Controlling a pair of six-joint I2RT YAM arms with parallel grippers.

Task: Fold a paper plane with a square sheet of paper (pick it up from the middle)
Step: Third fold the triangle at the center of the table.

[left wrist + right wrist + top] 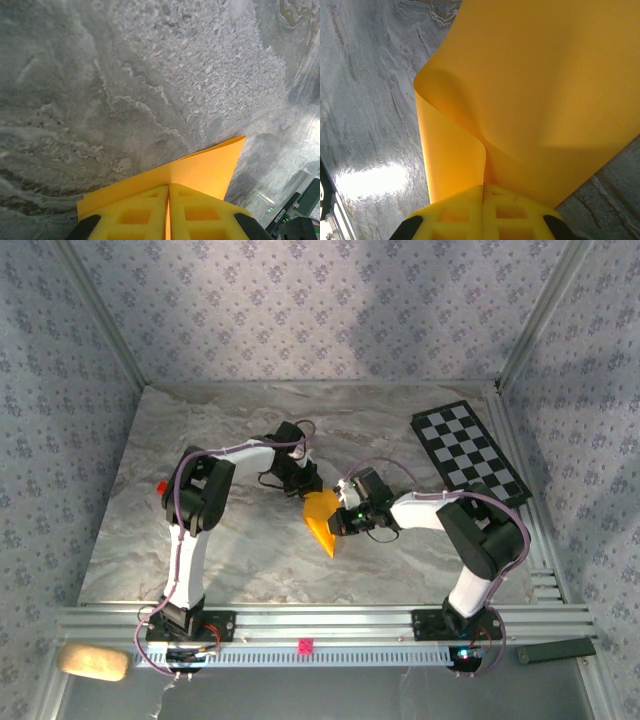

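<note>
Now both grippers are pinched shut on the square sheet of paper (322, 518). The left gripper (168, 197) has its yellow fingers (135, 215) pressed together, with a thin orange edge caught in the seam between them. Past the tips the paper juts out as a flat flap, ending in a corner on the right. The right gripper (483, 195) clamps the same sheet from the other side. In its wrist view the paper rises from the closed pads, curls over in a soft roll on the left and spreads wide above. From overhead the sheet shows as an orange wedge between the two grippers, near the middle of the grey marbled table (200, 460) — its point toward the near edge. The checkered board (468, 452) lies well apart, at the far right.
</note>
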